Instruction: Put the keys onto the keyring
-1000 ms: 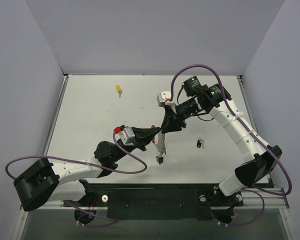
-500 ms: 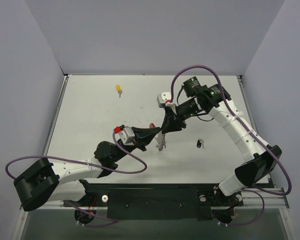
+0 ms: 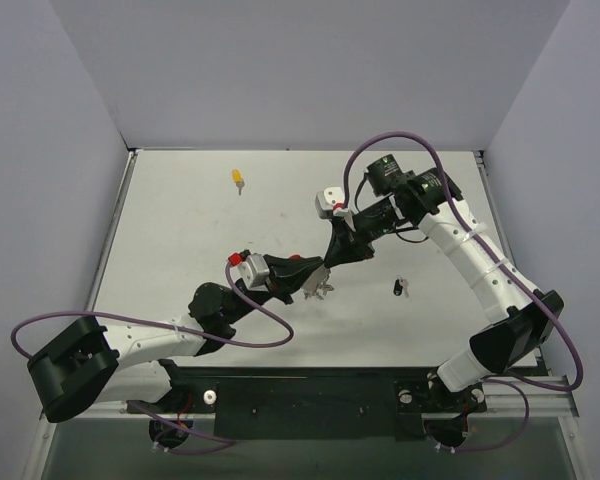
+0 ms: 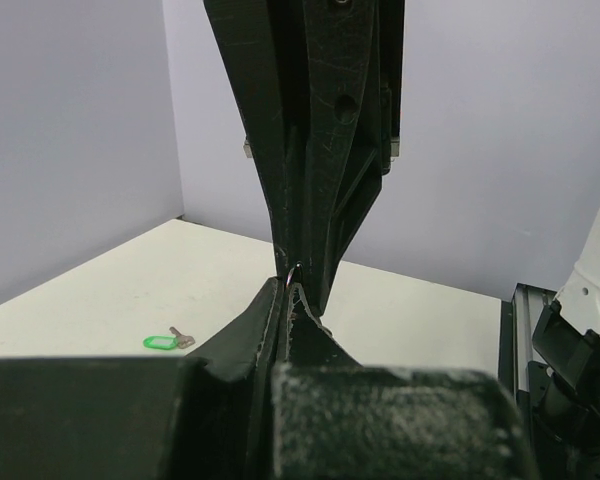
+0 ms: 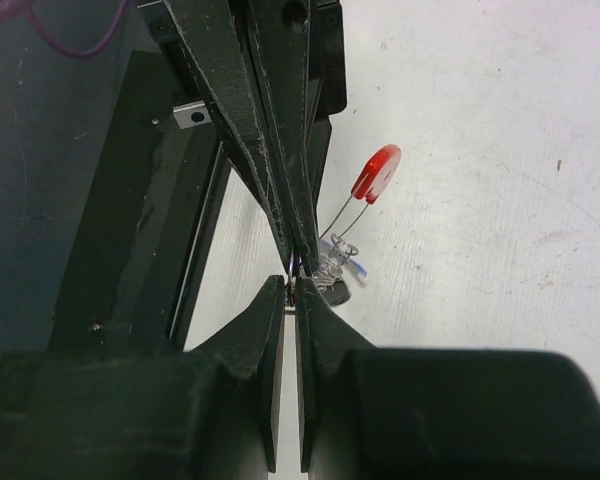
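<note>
The left gripper (image 5: 298,252) is pinched on the keyring (image 5: 336,267), its red tag (image 5: 377,172) sticking out just beside the tips. The right gripper (image 5: 290,292), pressed together, meets it tip to tip at the ring.

Left gripper (image 3: 320,270) and right gripper (image 3: 330,260) tip to tip barring bench (image 3: 180,230) centre, keyring (image 5: 376,174) hanging there, black key (image 3: 397,288) near, yellow key (image 3: 239,179) well apart

2 white arms (image 3: 150,345) with black joints trail purple cables (image 3: 390,135); left gripper (image 4: 284,288) and right gripper (image 5: 290,287) are black.
</note>
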You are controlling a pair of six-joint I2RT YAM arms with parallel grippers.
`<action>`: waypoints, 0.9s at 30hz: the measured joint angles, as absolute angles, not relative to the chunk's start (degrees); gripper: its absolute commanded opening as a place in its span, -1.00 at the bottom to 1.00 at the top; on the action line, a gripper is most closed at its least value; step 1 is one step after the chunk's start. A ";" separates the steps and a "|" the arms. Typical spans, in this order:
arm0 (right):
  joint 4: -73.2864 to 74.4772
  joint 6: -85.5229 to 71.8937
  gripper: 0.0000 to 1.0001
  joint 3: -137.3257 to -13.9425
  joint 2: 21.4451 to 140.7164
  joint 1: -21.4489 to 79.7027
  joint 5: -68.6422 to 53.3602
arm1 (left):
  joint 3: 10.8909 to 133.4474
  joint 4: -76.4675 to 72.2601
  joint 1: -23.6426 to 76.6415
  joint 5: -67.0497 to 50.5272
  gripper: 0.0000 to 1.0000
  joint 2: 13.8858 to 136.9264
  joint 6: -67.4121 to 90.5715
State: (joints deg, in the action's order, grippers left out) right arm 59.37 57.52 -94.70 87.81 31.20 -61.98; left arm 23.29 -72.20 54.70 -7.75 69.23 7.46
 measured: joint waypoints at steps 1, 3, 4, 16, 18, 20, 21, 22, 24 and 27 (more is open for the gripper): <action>59.61 57.71 -1.00 -94.70 87.81 31.20 -61.98 | 23.27 -72.20 54.70 -7.92 -1.00 69.23 7.73; 60.03 58.17 -1.00 -94.72 87.81 31.20 -61.98 | 23.22 -72.20 54.63 -8.23 -1.00 69.23 8.19; 60.23 58.39 -0.87 -94.72 87.81 31.20 -62.00 | 23.18 -72.20 54.59 -8.49 -1.00 69.23 8.45; 65.19 62.13 -0.51 -95.26 87.81 30.33 -62.43 | 22.81 -72.25 52.53 -10.46 -1.00 68.25 11.49; 66.19 62.94 -0.50 -95.42 87.81 30.30 -62.52 | 22.72 -72.34 52.23 -10.48 -1.00 68.01 11.68; 66.81 63.35 -0.49 -95.48 87.81 30.30 -62.70 | 22.63 -72.42 52.12 -10.52 -1.00 67.92 11.86; 66.96 63.42 -0.47 -95.48 87.81 30.30 -62.78 | 22.61 -72.42 52.12 -10.57 -1.00 67.92 11.92; 67.18 63.44 -0.46 -95.61 87.92 30.30 -62.85 | 22.59 -72.42 52.12 -10.70 -1.00 67.92 11.99; 67.22 63.33 -0.44 -96.09 88.31 30.30 -62.89 | 22.59 -72.49 52.12 -10.98 -1.00 67.92 12.40; 67.05 63.05 -0.41 -96.40 89.06 30.30 -62.89 | 22.59 -72.58 52.12 -11.53 -1.00 67.96 13.21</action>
